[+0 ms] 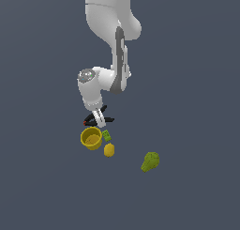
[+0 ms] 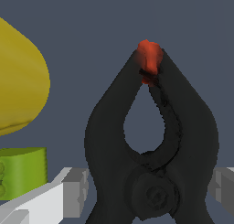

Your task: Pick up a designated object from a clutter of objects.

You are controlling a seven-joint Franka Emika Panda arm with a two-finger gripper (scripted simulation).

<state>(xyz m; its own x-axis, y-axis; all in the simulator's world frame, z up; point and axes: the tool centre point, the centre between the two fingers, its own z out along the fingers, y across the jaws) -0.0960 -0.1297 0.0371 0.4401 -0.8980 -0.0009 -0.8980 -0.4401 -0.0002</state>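
A: How crowded is it near the end effector (image 1: pixel 99 121)?
B: Tight. Its fingers (image 2: pixel 75 191) press both sides of the matte black clamp (image 2: pixel 151 150), just beside the green block (image 2: pixel 20 173) and the smooth yellow cup (image 1: pixel 91 138).
A: Beyond that?
B: The lemon-like ball (image 1: pixel 109 150), then the lumpy green pear shape (image 1: pixel 150 161) well apart on bare desk (image 1: pixel 197 196).

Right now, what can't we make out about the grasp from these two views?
- Clamp handles: cut off by the wrist view's edge; only the black spring clamp body and red-orange tips show.
- Finger contact: gripper pads sit either side of the clamp, touching unclear.
- Exterior view: clamp too small and partly behind the gripper.
- Yellow cup: mostly cropped in the wrist view.
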